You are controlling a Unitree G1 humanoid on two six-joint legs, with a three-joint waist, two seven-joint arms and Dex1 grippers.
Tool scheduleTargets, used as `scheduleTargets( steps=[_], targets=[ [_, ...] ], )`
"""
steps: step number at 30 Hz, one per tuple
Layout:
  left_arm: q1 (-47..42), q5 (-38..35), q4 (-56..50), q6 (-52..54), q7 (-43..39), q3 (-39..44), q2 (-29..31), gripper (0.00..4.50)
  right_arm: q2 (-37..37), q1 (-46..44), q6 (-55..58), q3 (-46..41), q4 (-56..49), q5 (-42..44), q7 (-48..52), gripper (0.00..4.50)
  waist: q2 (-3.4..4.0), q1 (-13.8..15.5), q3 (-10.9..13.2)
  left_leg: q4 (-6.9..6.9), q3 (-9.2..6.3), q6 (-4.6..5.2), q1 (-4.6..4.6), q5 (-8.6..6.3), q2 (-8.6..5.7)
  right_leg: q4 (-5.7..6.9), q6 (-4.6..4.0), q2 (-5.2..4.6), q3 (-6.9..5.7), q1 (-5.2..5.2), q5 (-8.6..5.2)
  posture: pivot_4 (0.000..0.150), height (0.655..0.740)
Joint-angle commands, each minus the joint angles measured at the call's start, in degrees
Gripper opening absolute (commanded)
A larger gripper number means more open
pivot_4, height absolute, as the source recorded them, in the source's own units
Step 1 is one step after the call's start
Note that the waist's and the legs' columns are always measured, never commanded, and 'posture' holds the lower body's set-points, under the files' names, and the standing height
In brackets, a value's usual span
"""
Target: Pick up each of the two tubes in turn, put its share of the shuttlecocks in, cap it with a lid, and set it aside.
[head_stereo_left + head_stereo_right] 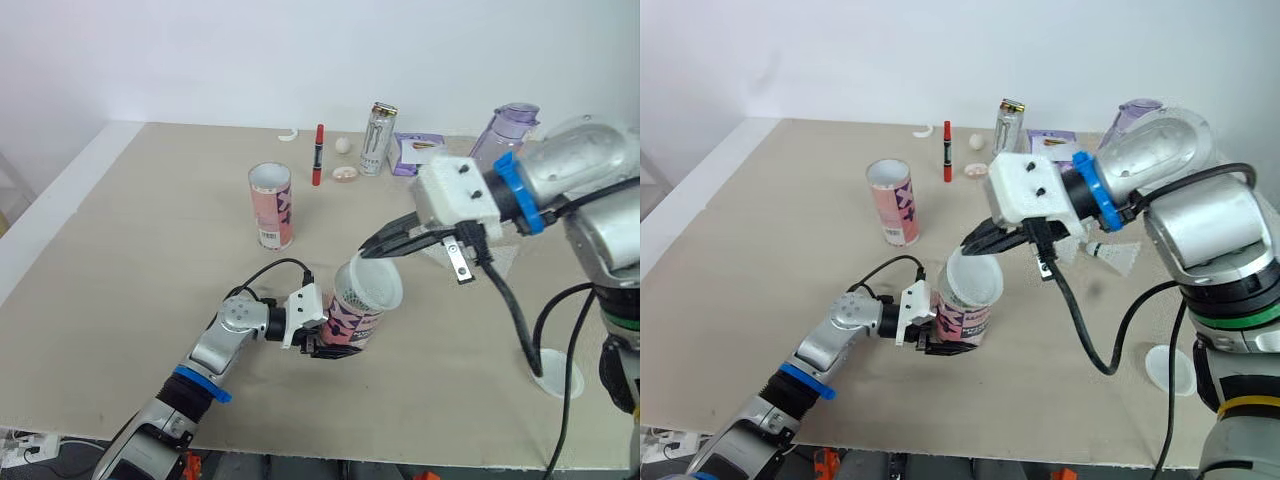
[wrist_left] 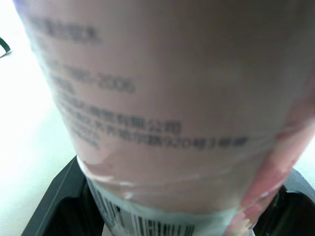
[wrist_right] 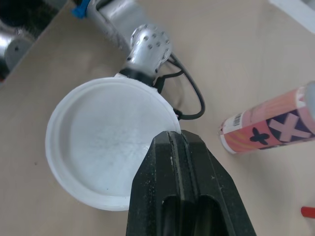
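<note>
Our left gripper point(image 1: 328, 345) clamps the tube point(image 1: 352, 322) while our right gripper point(image 1: 372, 247) pinches the lid point(image 1: 375, 285) by its rim, so pressing off-centre could tilt it loose.

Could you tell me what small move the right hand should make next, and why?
Probably press the lid down onto the tube. The right hand pinches the lid by its rim right at the tube's mouth, and the left hand grips the tube low down, so seating it seems the step left.

Pink tube point(image 1: 352, 322) (dark crosses); white lid point(image 3: 98, 142)
</note>
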Motion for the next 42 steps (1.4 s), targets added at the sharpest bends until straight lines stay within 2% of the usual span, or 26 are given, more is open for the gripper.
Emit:
scheduleTargets(
  steps=[1,17,28,42],
  targets=[
    [1.45,2.99,1.98,2.15,1.0,-1.31,1.25,3.12,0.68,-0.91,-3.24,0.32,1.15,-2.31,0.4,0.08,0.0,0.0,0.0,0.0,-0.01,0.01,0.0,0.01,0.0,0.0,0.01,0.01,-0.01,0.0,0.01,0.15,0.74],
    [2.19,2.91,0.87,2.94,2.08,-1.15,2.31,3.12,1.71,0.27,-9.24,1.17,4.33,-5.9,3.81,0.08,0.0,-0.06,0.0,-0.03,-0.01,0.02,0.06,0.01,0.07,0.02,-0.02,0.09,0.0,-0.01,0.02,0.15,0.74],
    [2.29,2.8,0.61,3.31,2.24,-1.02,2.78,3.12,3.38,1.59,-11.01,1.72,3.12,-6.77,3.56,0.08,0.0,-0.08,0.0,-0.06,0.0,0.02,0.11,0.01,0.11,0.02,-0.03,0.13,0.02,-0.01,0.01,0.15,0.74],
    [2.49,2.79,-0.09,4.39,2.92,-0.76,3.08,3.12,4.27,1.07,-16.1,2.59,6.69,-10.0,3.77,0.08,0.0,-0.12,0.0,-0.1,0.01,0.01,0.25,0.01,0.16,0.02,-0.02,0.2,0.05,0.03,0.0,0.15,0.74]
  ],
)
